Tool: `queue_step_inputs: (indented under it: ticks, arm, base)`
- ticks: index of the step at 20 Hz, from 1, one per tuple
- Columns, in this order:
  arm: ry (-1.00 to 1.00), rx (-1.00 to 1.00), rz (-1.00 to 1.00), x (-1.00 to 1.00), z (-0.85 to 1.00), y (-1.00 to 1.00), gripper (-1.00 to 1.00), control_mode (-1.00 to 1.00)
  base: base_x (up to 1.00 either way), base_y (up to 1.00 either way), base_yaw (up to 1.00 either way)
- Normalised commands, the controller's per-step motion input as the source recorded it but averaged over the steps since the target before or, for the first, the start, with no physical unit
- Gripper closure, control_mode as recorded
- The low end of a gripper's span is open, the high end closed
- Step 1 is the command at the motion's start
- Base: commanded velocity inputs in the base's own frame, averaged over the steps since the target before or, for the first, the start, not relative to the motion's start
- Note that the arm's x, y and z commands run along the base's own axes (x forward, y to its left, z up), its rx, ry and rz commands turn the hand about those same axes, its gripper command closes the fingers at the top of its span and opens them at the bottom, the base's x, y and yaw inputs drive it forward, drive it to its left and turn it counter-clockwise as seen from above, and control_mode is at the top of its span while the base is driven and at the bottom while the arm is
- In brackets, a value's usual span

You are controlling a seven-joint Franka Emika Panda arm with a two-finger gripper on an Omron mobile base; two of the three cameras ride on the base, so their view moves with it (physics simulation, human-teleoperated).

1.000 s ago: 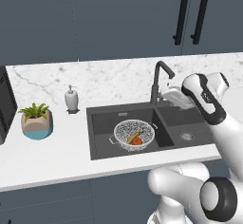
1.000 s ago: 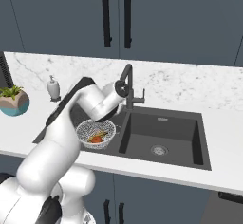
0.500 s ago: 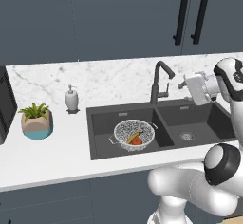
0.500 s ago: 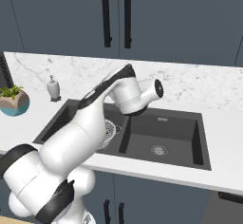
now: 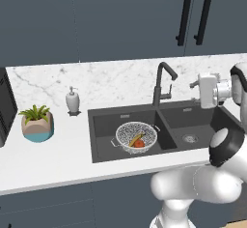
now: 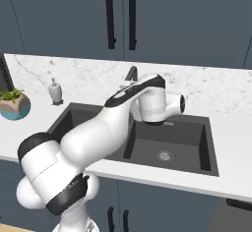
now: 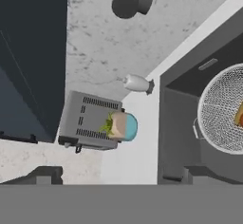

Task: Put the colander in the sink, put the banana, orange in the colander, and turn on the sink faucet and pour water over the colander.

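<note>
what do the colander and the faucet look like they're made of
The colander: probably thin metal, silvery-white, with fine perforations all over the bowl. The sink faucet: likely metal with a dark grey matte finish, judging by its slim round tube and lack of shine. It is rendered, so this is only appearance.

The sink (image 5: 164,121) is sitting in the worktop (image 5: 58,154), with the colander (image 5: 136,136) resting in its left basin. The banana (image 5: 135,139) and orange (image 5: 140,143) are lying inside the colander, touching. The sink faucet (image 5: 161,83) is standing behind the divider. Left of the sink, the soap dispenser (image 5: 73,100) is standing near the back wall, and the potted plant (image 5: 36,123) is sitting nearer the worktop's left edge.
</note>
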Motion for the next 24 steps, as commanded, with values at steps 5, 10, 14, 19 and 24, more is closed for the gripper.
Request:
queue_step_inputs:
  ticks: [5,10,14,19,24]
  arm:
    - [0.0,0.09,0.0,0.49,-0.16,0.0,-1.0,-1.0]
    - [0.0,0.06,0.0,0.45,-0.16,-0.05,-1.0,-1.0]
    - [0.0,0.05,0.0,0.41,-0.14,-0.07,-1.0,-1.0]
    - [0.0,0.03,0.0,0.5,-0.13,-0.01,-1.0,-1.0]
    - [0.0,0.02,0.0,0.5,-0.04,-0.01,-1.0,-1.0]
  base:
    - [0.0,0.0,0.0]
    - [0.0,0.0,0.0]
    - [0.0,0.0,0.0]
    - [0.0,0.0,0.0]
    - [0.0,0.0,0.0]
